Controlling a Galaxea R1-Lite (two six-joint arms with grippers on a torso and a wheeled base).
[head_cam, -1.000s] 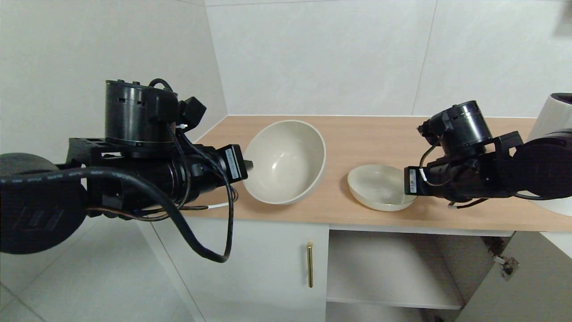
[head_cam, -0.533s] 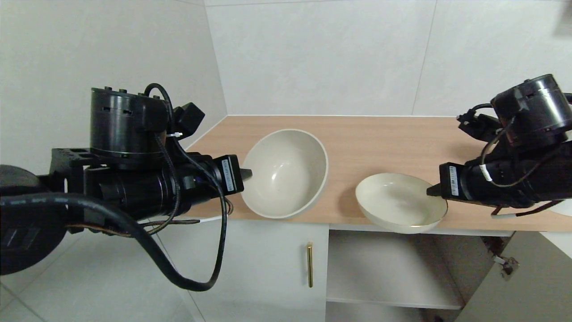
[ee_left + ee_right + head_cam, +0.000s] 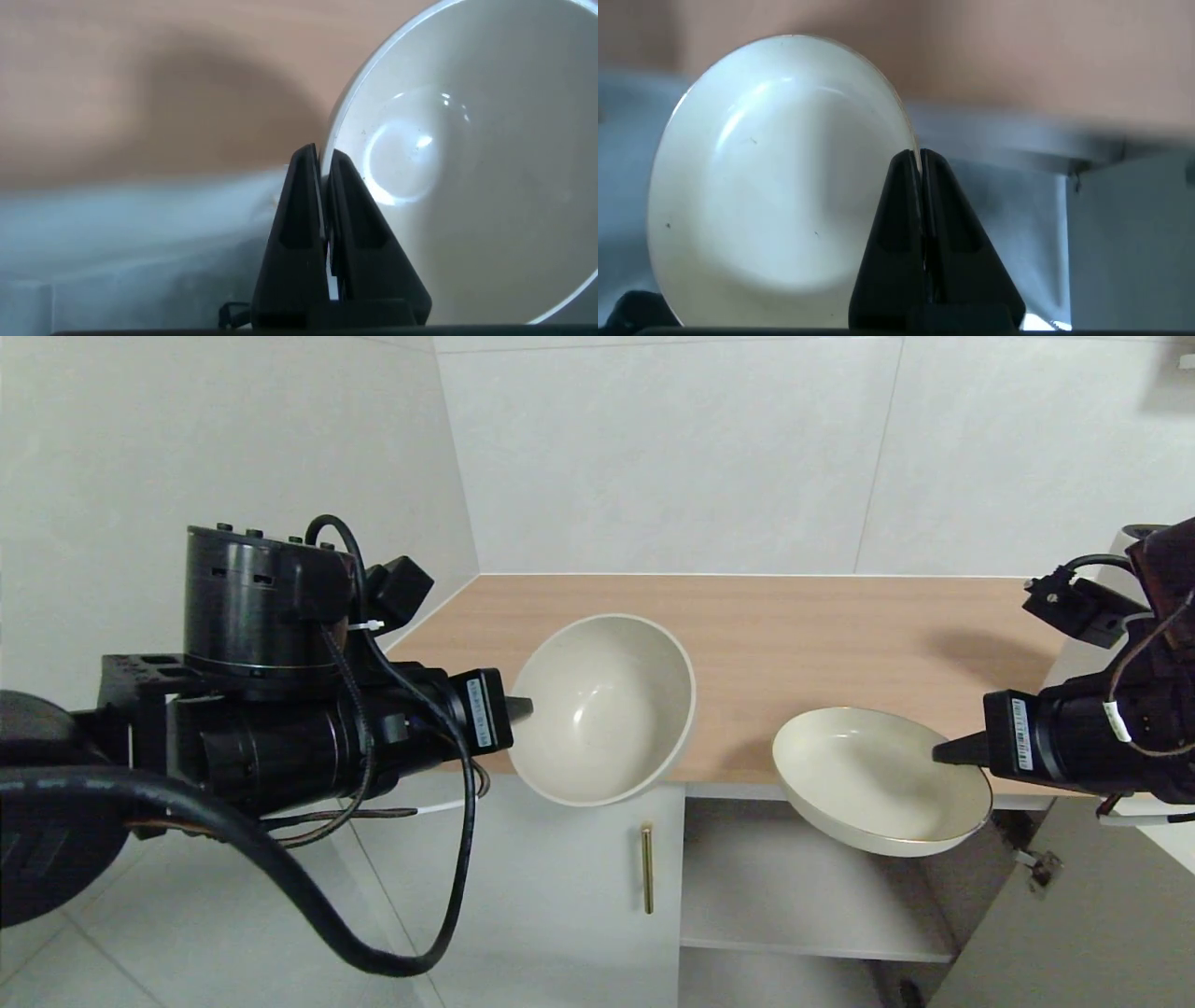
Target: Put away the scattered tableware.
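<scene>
By the front edge of the desk (image 3: 794,625), the left jaws pinch the rim of a big bowl (image 3: 607,709) and the right jaws pinch a flat bowl (image 3: 878,779).

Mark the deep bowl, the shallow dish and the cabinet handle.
deep bowl (image 3: 597,709): head view, on its inner bottom.
shallow dish (image 3: 873,779): head view, middle of its inside.
cabinet handle (image 3: 646,880): head view, middle of the bar.

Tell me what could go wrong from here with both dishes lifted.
The left claw pinches the deep bowl only by its rim; it could pivot or slip and fall.
The right claw holds the shallow dish the same way, beyond the counter edge.
Going in, that dish might knock the cabinet shelf.
</scene>
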